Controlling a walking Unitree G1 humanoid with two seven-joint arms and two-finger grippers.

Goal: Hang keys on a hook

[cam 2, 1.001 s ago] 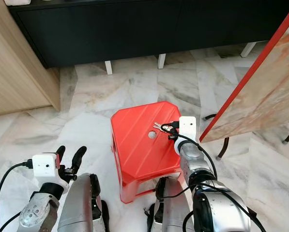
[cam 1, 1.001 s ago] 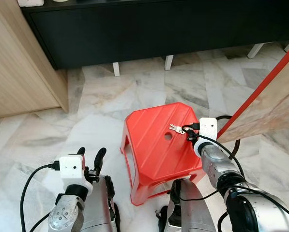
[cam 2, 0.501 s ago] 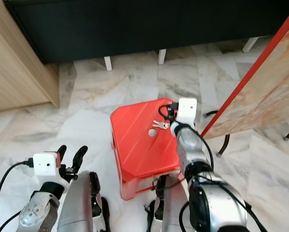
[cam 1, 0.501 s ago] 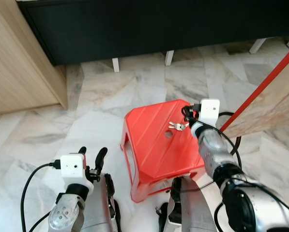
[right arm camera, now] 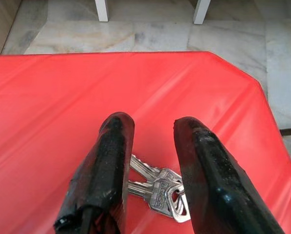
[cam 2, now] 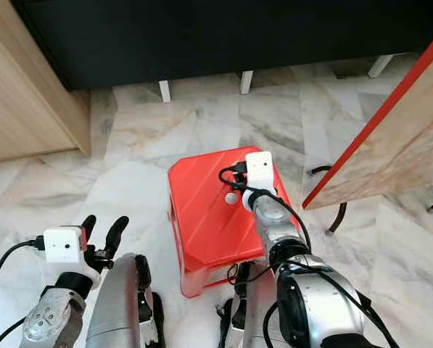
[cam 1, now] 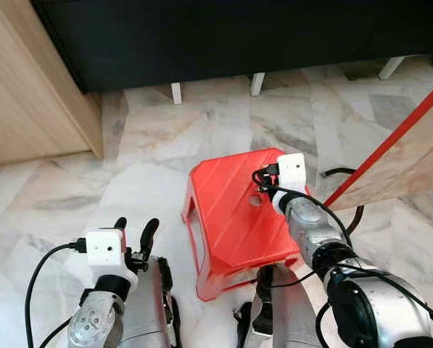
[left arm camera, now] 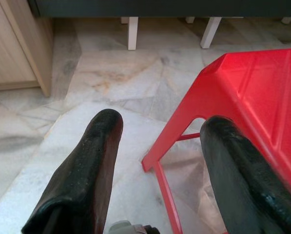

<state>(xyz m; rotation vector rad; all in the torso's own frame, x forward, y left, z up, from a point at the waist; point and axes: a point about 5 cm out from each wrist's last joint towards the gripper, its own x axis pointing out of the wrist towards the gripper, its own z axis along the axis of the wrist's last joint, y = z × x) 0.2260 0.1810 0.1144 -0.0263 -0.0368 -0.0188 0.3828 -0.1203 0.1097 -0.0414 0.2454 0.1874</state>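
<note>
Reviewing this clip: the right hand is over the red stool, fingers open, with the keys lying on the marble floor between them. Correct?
Not quite. The keys lie on the top of the red stool, not on the marble floor. The right wrist view shows them resting on the red surface between the open fingers of the right hand, which is over the stool as you say.

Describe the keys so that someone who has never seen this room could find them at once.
Find the red plastic stool on the marble floor before the black cabinet. On its seat, between the right claw's open fingers, lie silver keys, the sole metal thing there.
</note>
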